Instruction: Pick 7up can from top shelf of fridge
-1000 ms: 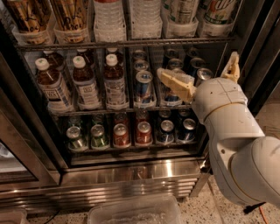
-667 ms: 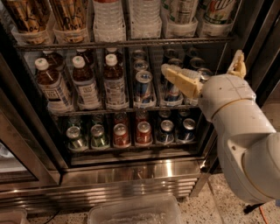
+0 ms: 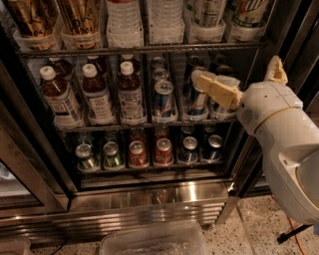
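Note:
The 7up can (image 3: 247, 12), silver-white with green slanted lettering, stands in a clear tray at the right end of the top shelf (image 3: 149, 50) of the fridge (image 3: 149, 199). Its top is cut off by the picture edge. A similar can (image 3: 208, 11) stands just left of it. My gripper (image 3: 236, 70) is open and empty, with one tan finger (image 3: 215, 87) in front of the middle rack's right side and the other finger (image 3: 276, 69) near the right door frame. It is below the top shelf and a little left of the 7up can.
Brown drink bottles (image 3: 97, 94) and slim blue-and-silver cans (image 3: 163, 99) fill the middle rack. Small green, red and blue cans (image 3: 137, 152) line the lowest rack. A clear plastic bin (image 3: 154, 241) sits on the floor in front of the ribbed steel base. The black door frame (image 3: 299, 40) stands at right.
The arm and gripper have shifted to the right and slightly up, still in front of the middle rack. The fingers stay spread. Nothing in the fridge has moved.

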Robot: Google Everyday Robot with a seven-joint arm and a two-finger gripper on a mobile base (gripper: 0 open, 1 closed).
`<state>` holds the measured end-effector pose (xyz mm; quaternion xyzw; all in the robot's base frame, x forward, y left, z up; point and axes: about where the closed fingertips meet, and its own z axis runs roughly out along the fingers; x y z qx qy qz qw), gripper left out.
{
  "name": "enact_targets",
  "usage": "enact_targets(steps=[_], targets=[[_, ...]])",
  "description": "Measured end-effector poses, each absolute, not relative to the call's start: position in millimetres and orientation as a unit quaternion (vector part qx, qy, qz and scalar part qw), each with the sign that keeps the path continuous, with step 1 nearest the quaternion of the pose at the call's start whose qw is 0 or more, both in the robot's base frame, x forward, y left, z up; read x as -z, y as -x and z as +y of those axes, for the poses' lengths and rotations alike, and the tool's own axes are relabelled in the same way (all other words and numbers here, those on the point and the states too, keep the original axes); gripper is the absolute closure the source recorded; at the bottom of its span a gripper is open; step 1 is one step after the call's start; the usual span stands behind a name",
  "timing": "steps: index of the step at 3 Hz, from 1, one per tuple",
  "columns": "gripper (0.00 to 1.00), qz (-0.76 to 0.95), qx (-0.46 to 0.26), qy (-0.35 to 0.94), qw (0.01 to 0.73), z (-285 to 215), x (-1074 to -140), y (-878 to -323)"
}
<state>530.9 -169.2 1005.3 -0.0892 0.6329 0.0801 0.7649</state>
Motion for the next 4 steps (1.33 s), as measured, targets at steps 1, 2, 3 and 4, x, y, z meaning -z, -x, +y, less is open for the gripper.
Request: enact_targets(steps=[1, 2, 3, 4], targets=[[0.00, 0.633, -0.071, 0.098, 0.764, -174.2, -1005.9, -533.1], [0.00, 0.634, -0.059, 0.102, 0.764, -177.9, -1006.0, -533.1], [0.00, 0.630, -0.047, 0.105, 0.768, -180.4, -1010.2, -531.9], [0.00, 0.624, -0.036, 0.105, 0.773, -182.3, -1015.7, -530.0]])
